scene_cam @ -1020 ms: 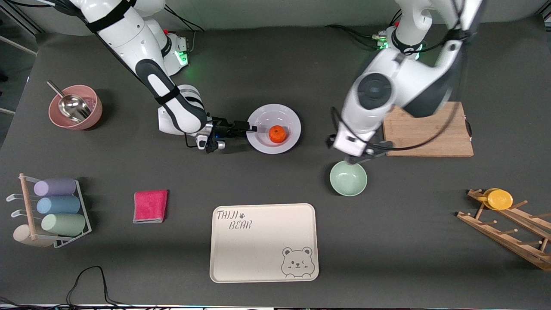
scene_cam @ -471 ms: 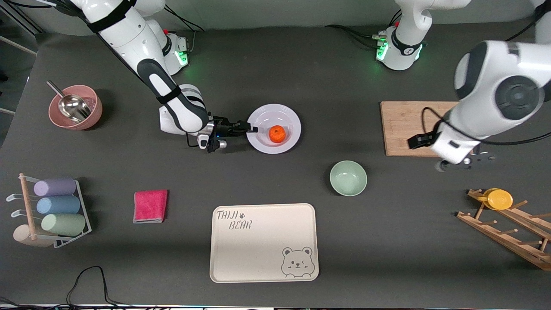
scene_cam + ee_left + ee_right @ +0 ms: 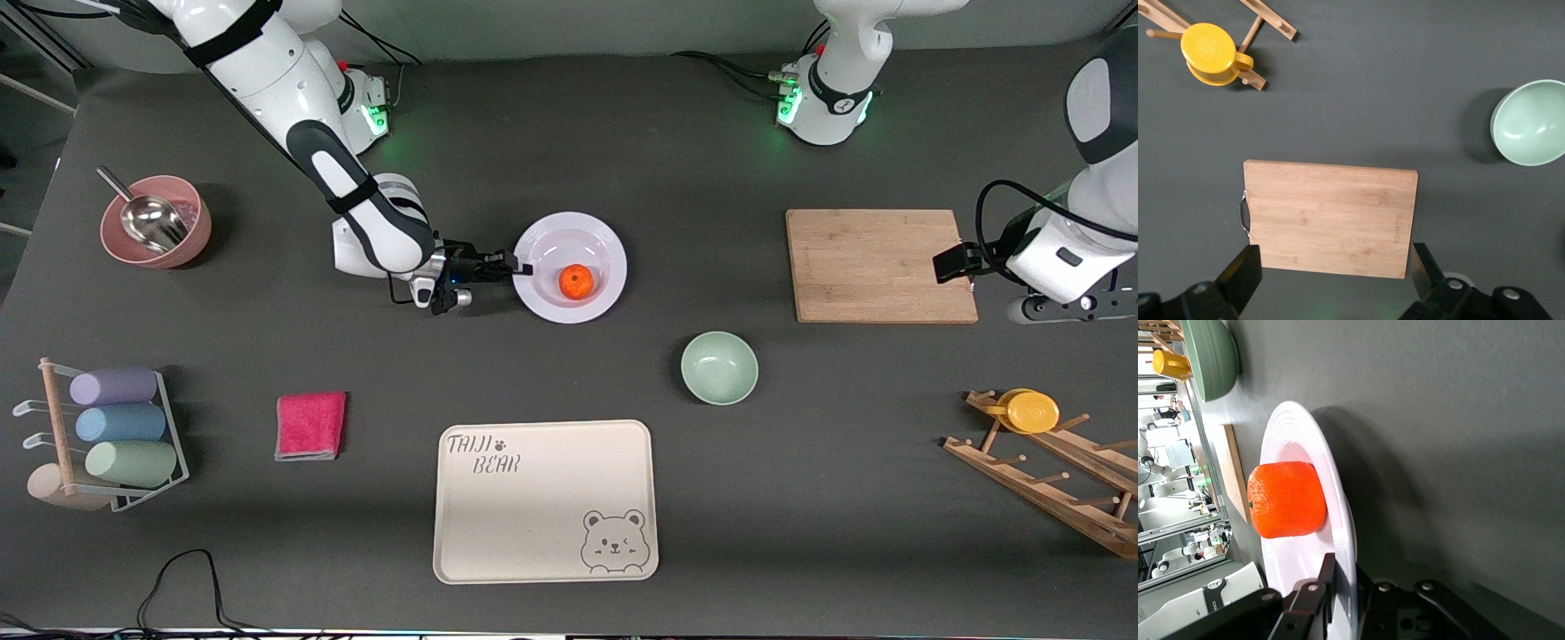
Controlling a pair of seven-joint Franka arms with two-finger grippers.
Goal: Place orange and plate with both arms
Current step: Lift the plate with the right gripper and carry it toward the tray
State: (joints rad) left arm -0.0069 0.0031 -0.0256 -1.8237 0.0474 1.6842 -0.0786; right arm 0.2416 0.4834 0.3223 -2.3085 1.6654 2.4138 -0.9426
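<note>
The white plate (image 3: pixel 569 236) sits mid-table with the orange (image 3: pixel 576 282) in it. My right gripper (image 3: pixel 523 267) is shut on the plate's rim at the side toward the right arm's end. In the right wrist view the fingers clamp the rim (image 3: pixel 1343 563), the orange (image 3: pixel 1286 499) rests in the plate (image 3: pixel 1295 430), and a shadow lies beside the plate. My left gripper (image 3: pixel 1080 307) hangs open and empty by the wooden cutting board's (image 3: pixel 880 265) edge; its wrist view shows the fingers spread wide (image 3: pixel 1331 273) over the board (image 3: pixel 1330 217).
A mint-green bowl (image 3: pixel 719 367) stands nearer the camera than the plate. The cream bear tray (image 3: pixel 545 500) lies at the front. A yellow cup (image 3: pixel 1031 412) sits on a wooden rack (image 3: pixel 1049 471). A pink cloth (image 3: pixel 310 425), cup rack (image 3: pixel 107 427) and pink bowl with scoop (image 3: pixel 156 222) are at the right arm's end.
My left arm has swung from over the green bowl to the cutting board's outer edge. My right gripper has closed on the plate's rim; the plate has shifted slightly.
</note>
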